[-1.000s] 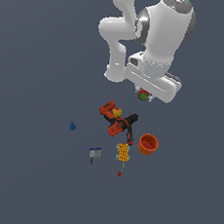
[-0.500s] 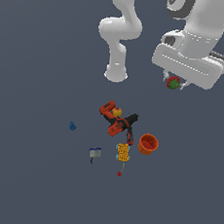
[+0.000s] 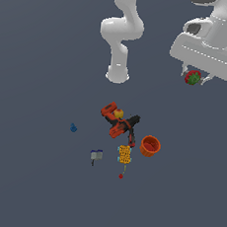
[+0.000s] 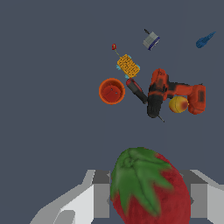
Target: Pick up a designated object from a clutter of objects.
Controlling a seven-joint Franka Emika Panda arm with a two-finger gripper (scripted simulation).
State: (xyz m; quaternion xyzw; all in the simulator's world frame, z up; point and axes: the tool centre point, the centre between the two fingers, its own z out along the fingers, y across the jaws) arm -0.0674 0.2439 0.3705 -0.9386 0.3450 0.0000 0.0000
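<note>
Gripper (image 3: pixel 192 78) sits upper right of the exterior frame, well above the tabletop (image 3: pixel 28 186). Fingers closed on 1 strawberry (image 3: pixel 192 77), red w/ green patches; wrist view shows it big betw. the two grey fingers (image 4: pixel 98 199).

Clutter left on the tabletop, center of exterior frame:
- 1 drill (image 3: pixel 116 119), red/black, w/ 1 small yellow-orange ball (image 3: pixel 118 114) against it
- 1 orange cup (image 3: pixel 150 145), just right of the drill
- 1 yellow-orange block (image 3: pixel 125 154), below the drill, beside the cup
- 1 grey-blue clamp (image 3: pixel 96 155), left of the block
- 1 tiny red ball (image 3: pixel 121 176), below the block
- 1 tiny blue piece (image 3: pixel 74 127), apart on the left
</note>
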